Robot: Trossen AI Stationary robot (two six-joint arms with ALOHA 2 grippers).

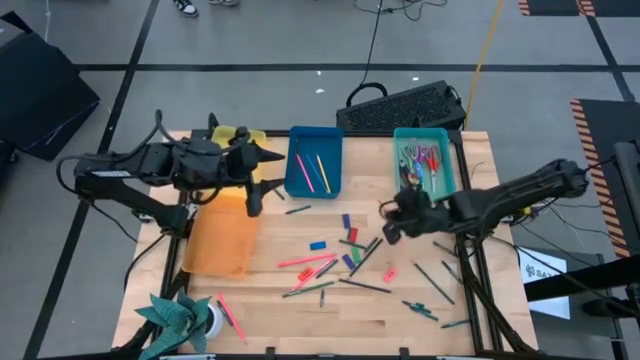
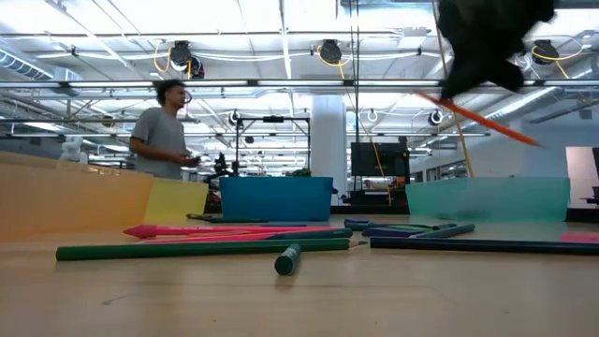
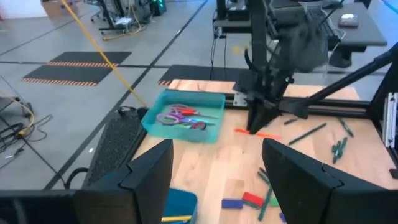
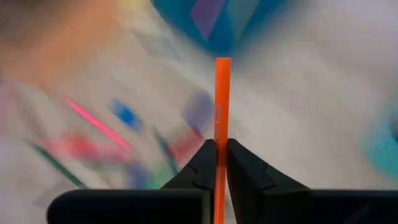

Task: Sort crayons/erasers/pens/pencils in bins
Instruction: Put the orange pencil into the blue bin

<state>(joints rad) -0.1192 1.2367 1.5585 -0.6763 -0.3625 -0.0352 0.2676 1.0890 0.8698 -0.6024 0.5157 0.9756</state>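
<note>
My right gripper [image 1: 388, 218] hangs over the table's middle right, in front of the teal bin [image 1: 425, 160], shut on an orange stick [image 2: 482, 120]. My left gripper [image 1: 262, 172] hovers open at the far left, between the yellow bin [image 1: 240, 135] and the blue bin [image 1: 315, 160], just beyond the orange bin [image 1: 222, 238]. It holds nothing. The blue bin holds a few thin sticks, the teal bin several mixed pieces. Loose sticks and small erasers [image 1: 345, 222] lie flat on the wood in the middle. My right gripper pinches the orange stick's shaft [image 4: 221, 134] between its two fingers, which come from above and point down. The stick is lifted clear of the table and slants a little, its longer free part [image 2: 510, 133] sticking out to one side of the gripper.
A black case [image 1: 400, 105] lies beyond the far edge, behind the bins. Green, pink and dark sticks are scattered over the middle and near right [image 1: 430, 290]. A green leafy thing [image 1: 180, 315] sits at the near left corner. A person [image 2: 164, 131] stands in the room behind.
</note>
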